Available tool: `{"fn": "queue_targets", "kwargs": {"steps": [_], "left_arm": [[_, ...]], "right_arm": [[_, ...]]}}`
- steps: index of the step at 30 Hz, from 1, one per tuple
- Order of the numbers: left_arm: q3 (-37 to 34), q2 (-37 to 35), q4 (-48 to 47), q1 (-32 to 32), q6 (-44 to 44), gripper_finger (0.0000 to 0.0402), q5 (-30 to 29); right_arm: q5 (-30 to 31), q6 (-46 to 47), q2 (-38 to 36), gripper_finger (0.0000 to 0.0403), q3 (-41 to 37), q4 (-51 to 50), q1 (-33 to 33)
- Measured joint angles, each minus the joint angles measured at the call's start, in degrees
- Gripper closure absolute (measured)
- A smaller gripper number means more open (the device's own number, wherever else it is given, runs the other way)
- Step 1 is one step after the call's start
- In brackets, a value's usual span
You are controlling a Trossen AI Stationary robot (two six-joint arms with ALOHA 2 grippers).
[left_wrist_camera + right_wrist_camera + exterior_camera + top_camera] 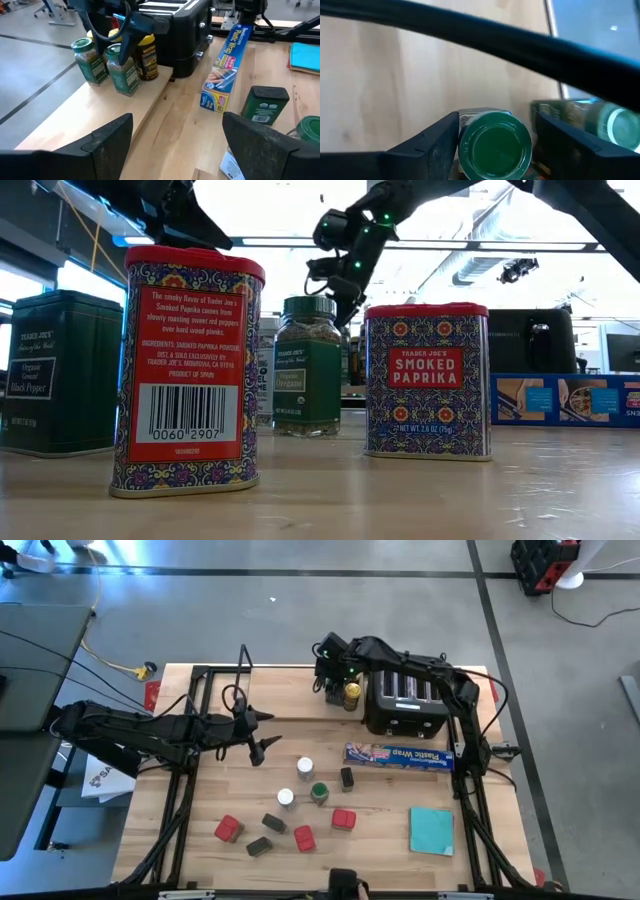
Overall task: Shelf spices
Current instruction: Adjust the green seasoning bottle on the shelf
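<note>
Green-lidded glass spice jar (494, 146) stands upright on the light-wood shelf (290, 705) along the bench's far edge, between the right gripper's (495, 142) parted fingers; whether they touch it cannot be told. Beside it stand another green-lidded jar (91, 61) and a yellow-lidded jar (352, 694), close to the black toaster (405, 700). Red paprika tins (428, 380), dark tins and white-lidded jars remain scattered mid-bench, near the blue plastic-wrap box (398, 755). The left gripper (185, 137) hovers open above the bench's left-middle.
</note>
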Motion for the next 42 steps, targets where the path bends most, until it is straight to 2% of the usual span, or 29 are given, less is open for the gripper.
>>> {"fn": "queue_targets", "kwargs": {"steps": [3, 15, 22, 28, 31, 33, 35, 42], "left_arm": [[0.0, 0.0, 0.0, 0.0, 0.0, 0.0098, 0.0], [0.0, 0.0, -0.2, 0.0, 0.0, 0.0098, 0.1], [0.0, 0.0, -0.7, 0.0, 0.0, 0.0098, 0.2], [0.0, 0.0, -1.2, 0.0, -0.6, 0.0098, 1.6], [0.0, 0.0, -1.8, 0.0, -1.3, 0.0098, 1.9], [0.0, 0.0, -2.4, -0.2, -1.5, 0.0098, 1.9], [0.0, 0.0, -2.9, -0.5, -1.6, 0.0098, 1.8], [0.0, 0.0, -3.0, -1.1, -1.6, 0.0098, 0.8]], "right_arm": [[2.9, -0.9, 0.0, 0.0146, 0.0, 0.0, 0.1], [4.6, -3.5, -0.1, 0.0144, 0.2, 1.9, 0.2], [6.3, -4.6, -0.1, 0.0144, 4.4, 1.4, 1.4], [8.4, -4.7, -0.2, 0.0144, 10.4, -4.1, 3.6], [4.5, -4.0, -0.3, 0.0145, 12.6, -10.1, 3.7], [1.3, -2.4, -0.3, 0.0155, 12.9, -12.6, 2.8], [1.0, -0.6, -0.3, 0.0175, 12.9, -15.1, 1.6], [-3.4, 3.5, 0.1, 0.0288, 12.9, -15.7, -1.0]]}}
